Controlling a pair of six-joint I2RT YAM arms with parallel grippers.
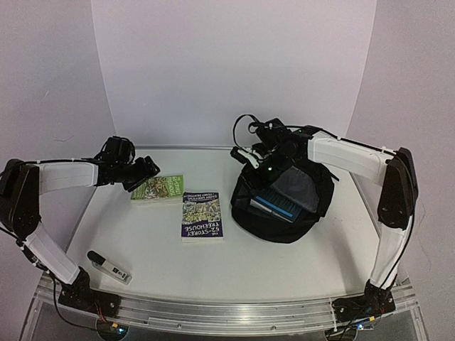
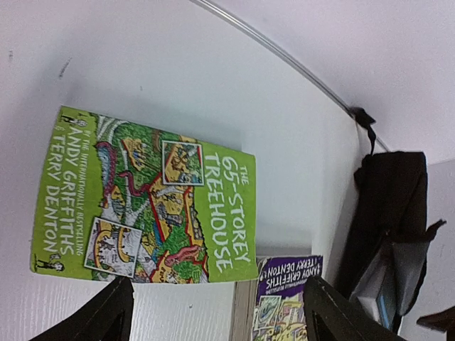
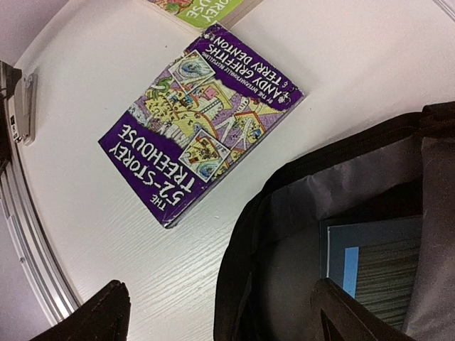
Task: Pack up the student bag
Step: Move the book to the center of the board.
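The student bag [image 1: 288, 213] is a black backpack at the right of the table, its mouth open with a blue-covered book [image 1: 274, 204] inside. My right gripper [image 1: 259, 155] hovers open over the bag's left rim [image 3: 274, 206]; the rim lies between its fingers [image 3: 106, 312] and they hold nothing. A green book [image 1: 158, 188] lies flat at left centre, with a purple book [image 1: 202, 214] beside it. My left gripper [image 1: 146, 170] is open just above the green book's [image 2: 142, 202] near edge, with nothing between its fingers [image 2: 114, 312].
A small black-and-white stapler-like object [image 1: 109, 267] lies near the front left edge. A metal rail [image 1: 227, 312] runs along the front. White walls close in the back and sides. The purple book [image 3: 202, 121] lies close to the bag's left side.
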